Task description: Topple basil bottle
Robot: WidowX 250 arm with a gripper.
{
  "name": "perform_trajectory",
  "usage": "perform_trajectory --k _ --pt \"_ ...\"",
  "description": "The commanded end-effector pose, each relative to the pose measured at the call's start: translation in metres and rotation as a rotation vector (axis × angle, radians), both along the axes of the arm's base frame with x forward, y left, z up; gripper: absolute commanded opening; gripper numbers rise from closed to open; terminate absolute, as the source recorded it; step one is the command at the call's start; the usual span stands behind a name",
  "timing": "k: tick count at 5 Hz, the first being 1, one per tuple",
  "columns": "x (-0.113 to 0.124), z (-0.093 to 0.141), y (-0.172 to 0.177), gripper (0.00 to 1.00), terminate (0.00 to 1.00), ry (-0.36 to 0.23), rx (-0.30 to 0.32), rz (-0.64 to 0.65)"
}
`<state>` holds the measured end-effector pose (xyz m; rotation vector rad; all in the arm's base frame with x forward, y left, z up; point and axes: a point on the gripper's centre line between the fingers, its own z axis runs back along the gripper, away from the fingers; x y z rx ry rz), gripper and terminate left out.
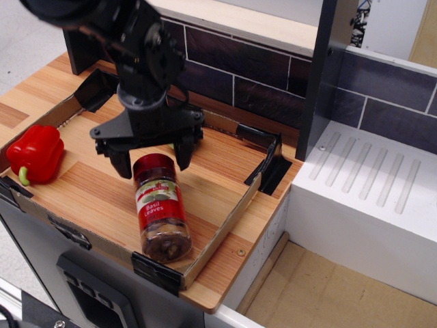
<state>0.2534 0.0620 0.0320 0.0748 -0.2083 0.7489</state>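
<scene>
Lying toppled, clear red-capped basil bottle (pixel 161 208) points cap to 12 o'clock beneath black gripper (pixel 151 157), fingers wide, empty.

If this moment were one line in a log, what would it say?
gripper: open, above cap | basil bottle: lying on tray | red pepper: left, untouched

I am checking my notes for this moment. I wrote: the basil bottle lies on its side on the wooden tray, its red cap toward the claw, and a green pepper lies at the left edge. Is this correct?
Not fully. In the observation.image view, the pepper at the left edge is red, not green. The rest holds: the basil bottle lies on its side on the wooden tray, red cap toward the claw.
</scene>
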Motion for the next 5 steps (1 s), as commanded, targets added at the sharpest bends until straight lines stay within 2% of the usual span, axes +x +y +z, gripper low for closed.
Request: perform_trajectory --k 1,2,4,5 --pt "0.019 0.048 0.007 1.0 0.0 -0.029 -0.045 0.023" --pt "0.023 0.073 0.005 1.0 0.0 0.0 -0.077 0.021" --pt "0.023 0.073 0.005 1.0 0.0 0.0 -0.077 0.021" --pt "0.023 0.073 0.005 1.0 1.0 0.0 -0.077 0.021"
